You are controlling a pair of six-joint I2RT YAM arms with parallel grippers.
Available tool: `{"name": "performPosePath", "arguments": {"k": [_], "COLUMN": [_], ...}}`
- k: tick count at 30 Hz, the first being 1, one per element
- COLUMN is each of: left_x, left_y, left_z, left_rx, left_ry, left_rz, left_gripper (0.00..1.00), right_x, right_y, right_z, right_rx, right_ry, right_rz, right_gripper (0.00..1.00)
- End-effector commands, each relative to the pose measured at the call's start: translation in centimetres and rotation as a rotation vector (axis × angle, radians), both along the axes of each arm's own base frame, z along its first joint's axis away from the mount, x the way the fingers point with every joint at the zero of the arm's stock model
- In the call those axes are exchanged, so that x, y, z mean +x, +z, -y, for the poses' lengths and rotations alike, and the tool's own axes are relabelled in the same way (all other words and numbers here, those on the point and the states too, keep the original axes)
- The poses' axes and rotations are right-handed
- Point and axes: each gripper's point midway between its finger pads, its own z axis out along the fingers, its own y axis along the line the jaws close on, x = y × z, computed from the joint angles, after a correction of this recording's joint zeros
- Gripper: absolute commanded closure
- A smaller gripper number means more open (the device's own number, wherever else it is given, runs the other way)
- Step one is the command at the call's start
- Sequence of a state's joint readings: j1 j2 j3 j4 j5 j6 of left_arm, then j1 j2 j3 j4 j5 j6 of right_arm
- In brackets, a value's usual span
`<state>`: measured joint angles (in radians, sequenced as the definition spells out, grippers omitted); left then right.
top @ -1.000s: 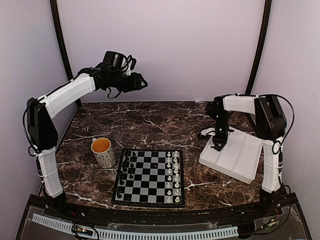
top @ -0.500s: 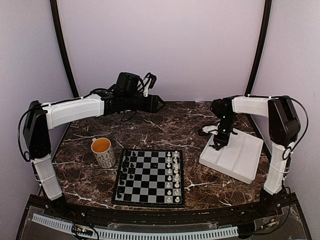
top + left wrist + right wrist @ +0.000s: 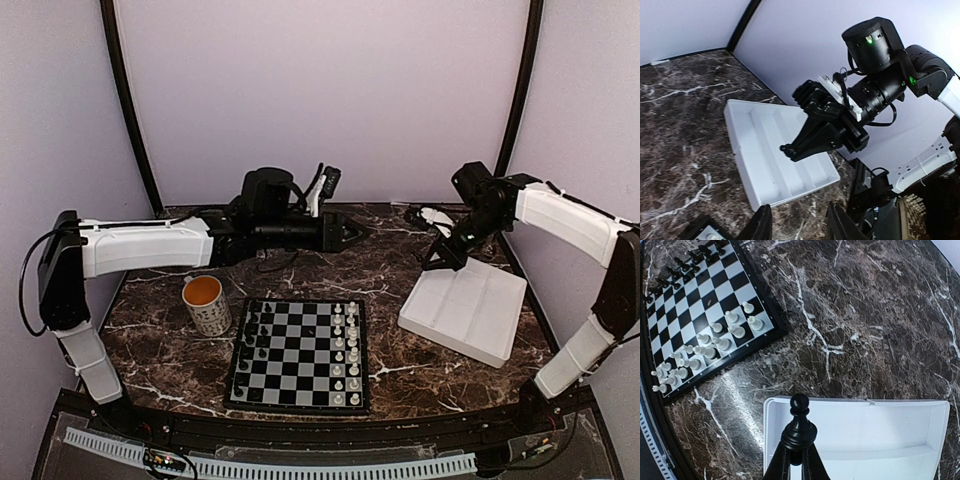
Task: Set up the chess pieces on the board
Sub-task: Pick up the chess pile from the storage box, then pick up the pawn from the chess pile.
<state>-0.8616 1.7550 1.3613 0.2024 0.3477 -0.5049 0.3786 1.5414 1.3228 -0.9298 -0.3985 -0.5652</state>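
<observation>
Black pawn-shaped chess piece point(image 3: 800, 417) held over the white rectangular tray point(image 3: 470, 315), bound for the board.
We read this as the carry step. The right end effector point(image 3: 799, 442) is clamped on the piece's base, above the tray's edge and well apart from the flat grey-and-black chessboard point(image 3: 295, 352). On the chessboard, black figures point(image 3: 255, 340) line the side nearer the white mug point(image 3: 207, 303) and white figures point(image 3: 345, 350) the side nearer the tray. The left end effector point(image 3: 360, 235) reaches over the dark marble counter point(image 3: 380, 280) toward the right one, fingers apart, nothing between them. Next, we judge, comes either a hand-over or a long reach to a free square on the black side, where the piece must be set upright.
</observation>
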Motion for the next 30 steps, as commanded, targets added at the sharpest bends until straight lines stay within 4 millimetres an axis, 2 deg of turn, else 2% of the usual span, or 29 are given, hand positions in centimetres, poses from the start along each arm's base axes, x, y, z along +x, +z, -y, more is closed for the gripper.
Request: {"name": "performPosePath", "arguments": {"k": [1,5,15,17,30], "left_x": [-1.5,-1.9,-1.0,-0.8,-1.4], "left_y": [1.3,1.0,-1.4,-1.3,-1.8], "left_z": [2.8,4.3,6.6,7.1,7.8], "left_rx": [-0.149,-0.204,-0.213,-0.221,-0.234], "left_ry": [-0.105,-0.147,-0.172,-0.182,-0.224], "left_rz": [-0.066,-0.135,-0.211,-0.218,-0.259], "left_gripper": [0.62,0.63,0.7,0.7,0.73], "right_x": [-1.4,-2.0,-4.2,-4.4,-4.1], "right_y": [2.9,3.3,2.9,2.9,2.4], "right_z": [-2.3,-2.9,-4.4,-4.6,-4.9], "right_rx": [0.137,0.145,0.133,0.134,0.126], "right_ry": [0.041,0.071,0.154,0.161,0.156], "right_rz": [0.028,0.03,0.003,0.001,-0.011], "right_gripper": [0.95,0.95,0.94,0.94,0.94]}}
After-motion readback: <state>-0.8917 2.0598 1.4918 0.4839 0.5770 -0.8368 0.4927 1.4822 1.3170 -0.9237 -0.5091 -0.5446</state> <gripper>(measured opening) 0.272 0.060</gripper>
